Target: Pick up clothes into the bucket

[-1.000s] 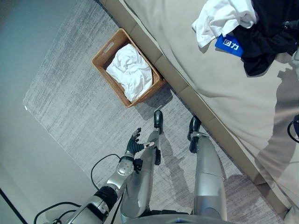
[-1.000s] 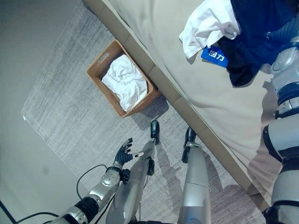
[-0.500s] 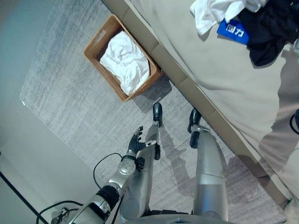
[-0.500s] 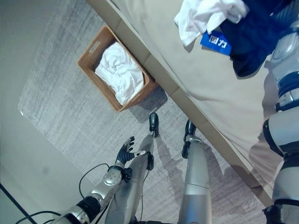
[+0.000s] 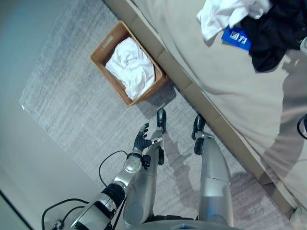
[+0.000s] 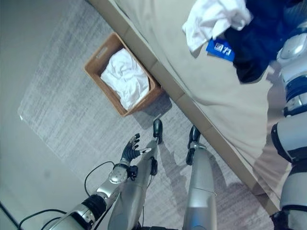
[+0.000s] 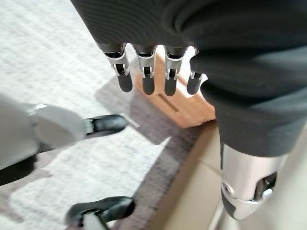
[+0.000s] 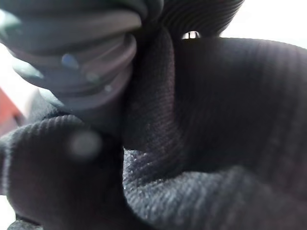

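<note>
A brown wicker basket [image 5: 102, 48] stands on the grey rug against the bed's side, with a crumpled white cloth [image 5: 132, 68] inside. On the bed lie a white garment [image 5: 225, 13], a blue piece with a label [image 5: 235, 38] and a black garment [image 5: 273, 33] in one heap. My left hand [image 5: 141, 138] hangs open over the rug, short of the basket, holding nothing; its straight fingers [image 7: 146, 72] point at the basket's corner. My right hand [image 6: 298, 34] is at the heap, and dark knitted cloth [image 8: 206, 143] lies right against it.
The beige bed [image 5: 230, 96] runs diagonally across the right side, its padded edge [image 5: 192, 91] right beside the basket. The grey rug [image 5: 72, 105] ends at bare floor [image 5: 29, 158] to the left.
The camera has shifted a little, so the whole scene sits differently. My left hand has come slightly nearer the basket. The heap on the bed looks unchanged.
</note>
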Robot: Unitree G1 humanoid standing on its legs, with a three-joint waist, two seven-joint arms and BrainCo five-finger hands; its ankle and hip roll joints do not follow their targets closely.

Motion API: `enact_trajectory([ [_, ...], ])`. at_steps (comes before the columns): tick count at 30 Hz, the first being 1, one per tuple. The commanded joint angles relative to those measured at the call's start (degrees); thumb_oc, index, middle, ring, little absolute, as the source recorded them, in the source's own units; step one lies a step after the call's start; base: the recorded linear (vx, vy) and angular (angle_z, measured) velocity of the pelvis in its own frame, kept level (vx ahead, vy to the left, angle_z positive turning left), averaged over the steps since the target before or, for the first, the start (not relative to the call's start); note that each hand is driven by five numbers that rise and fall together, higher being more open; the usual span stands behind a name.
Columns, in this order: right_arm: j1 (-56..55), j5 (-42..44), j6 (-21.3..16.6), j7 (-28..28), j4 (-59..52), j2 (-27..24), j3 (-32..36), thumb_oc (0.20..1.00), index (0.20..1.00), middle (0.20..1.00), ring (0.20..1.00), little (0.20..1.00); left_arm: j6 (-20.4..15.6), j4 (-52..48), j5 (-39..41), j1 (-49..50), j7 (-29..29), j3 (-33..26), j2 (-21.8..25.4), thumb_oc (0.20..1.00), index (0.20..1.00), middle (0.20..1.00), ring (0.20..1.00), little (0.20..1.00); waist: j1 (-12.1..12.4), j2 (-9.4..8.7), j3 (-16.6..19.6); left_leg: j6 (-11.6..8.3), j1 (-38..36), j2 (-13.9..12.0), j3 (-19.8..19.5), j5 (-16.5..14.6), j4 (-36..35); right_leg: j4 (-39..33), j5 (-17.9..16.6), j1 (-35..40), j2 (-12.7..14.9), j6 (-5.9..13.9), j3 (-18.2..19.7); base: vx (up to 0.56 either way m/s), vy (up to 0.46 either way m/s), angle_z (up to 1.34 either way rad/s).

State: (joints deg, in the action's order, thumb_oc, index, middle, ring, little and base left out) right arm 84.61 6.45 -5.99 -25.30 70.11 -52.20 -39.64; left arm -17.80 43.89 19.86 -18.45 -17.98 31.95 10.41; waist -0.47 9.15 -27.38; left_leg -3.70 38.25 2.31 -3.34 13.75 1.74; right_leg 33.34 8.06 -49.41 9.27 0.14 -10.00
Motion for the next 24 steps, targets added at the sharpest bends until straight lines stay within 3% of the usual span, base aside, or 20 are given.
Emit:
enact_trajectory([
  [1, 2.88, 3.04, -3.28, -1.53, -3.26, -4.28, 1.59, 0.2, 0.2, 0.2, 0.2, 0.2, -0.43, 4.65, -2.68, 0.36, -0.05, -2.69, 4.1, 1.0, 1.0, 1.0, 1.0, 1.0, -0.83, -6.4, -2.41, 0.68, -7.27, 0.75, 1.1, -10.62, 6.28, -12.56, -8.62, 10.1, 0.75, 5.51, 2.35, -0.02, 0.05, -0.11],
  [7, -0.18, 1.08, -3.03, -2.06, -6.05, -6.44, 4.11, 0.2, 0.2, 0.2, 0.2, 0.2, -0.38, 5.43, -4.13, 3.06, 0.73, -5.59, 6.61, 1.0, 1.0, 1.0, 1.0, 1.0, -1.15, -8.87, -2.04, 0.9, -15.94, 0.5, 2.25, -12.29, 5.99, -17.42, -10.48, 20.83, 0.04, 6.37, 2.19, 0.02, 0.052, -0.13],
  [14, -7.01, -1.52, -2.66, -1.09, -7.98, -8.92, 8.07, 0.2, 0.2, 0.2, 0.2, 0.2, -0.14, 3.88, -7.19, 7.76, 3.49, -7.72, 9.74, 1.0, 1.0, 1.0, 1.0, 1.0, -1.36, -11.24, 7.16, 0.74, -26.7, -0.57, 2.61, -12.32, 0.07, -24.8, -11.25, 33.36, -1.03, 7.37, 0.12, 0.1, 0.022, -0.12],
  [15, -8.77, -2.54, -2.58, -0.57, -8.78, -10.16, 8.75, 0.2, 0.2, 0.2, 0.2, 0.2, -0.7, 0.46, -6.88, 9.35, 4.55, -8.24, 10.78, 1.0, 1.0, 1.0, 1.0, 1.0, -1.56, -11.49, 9.53, 0.53, -28.64, -0.91, 2.74, -11.82, -1.8, -26.77, -11.5, 35.59, -1.1, 7.61, -0.66, 0.07, 0.016, 0.06],
  [19, -8.76, -3.34, -2.36, 0.25, -8.57, -10.96, 8.67, 0.2, 0.2, 0.2, 0.2, 0.2, -1.12, -5.04, -3.82, 10.36, 7.27, -9.16, 12.16, 1.0, 1.0, 1.0, 1.0, 1.0, -1.65, -12.03, 12.78, 0.28, -31.7, -1.41, 2.92, -12.01, -3.0, -29.04, -11.54, 39.03, -1.5, 7.89, -1.4, 0.05, 0.021, 0.09],
  [21, -9.08, -3.64, -2.17, 1.11, -8.7, -11.27, 8.5, 0.2, 0.2, 0.2, 0.2, 0.2, -1.22, -12.96, -1.64, 10.84, 10.0, -8.97, 14.58, 1.0, 1.0, 1.0, 1.0, 1.0, -1.78, -12.75, 16.02, 0.44, -34.02, -1.57, 3.01, -13.13, -2.57, -29.46, -11.19, 41.73, -1.69, 7.91, -1.26, 0.08, 0.014, 0.03],
  [24, -9.58, -3.67, -2.04, 1.34, -8.33, -10.91, 8.74, 0.2, 0.2, 0.2, 0.2, 0.2, -1.09, -18.77, 0.08, 10.5, 11.18, -9.54, 16.4, 1.0, 1.0, 1.0, 1.0, 1.0, -1.77, -13.04, 17.88, 0.51, -36.29, -1.88, 3.18, -14.22, -2.39, -29.59, -10.37, 44.21, -1.97, 7.82, -1.06, 0.1, 0.013, 0.07],
])
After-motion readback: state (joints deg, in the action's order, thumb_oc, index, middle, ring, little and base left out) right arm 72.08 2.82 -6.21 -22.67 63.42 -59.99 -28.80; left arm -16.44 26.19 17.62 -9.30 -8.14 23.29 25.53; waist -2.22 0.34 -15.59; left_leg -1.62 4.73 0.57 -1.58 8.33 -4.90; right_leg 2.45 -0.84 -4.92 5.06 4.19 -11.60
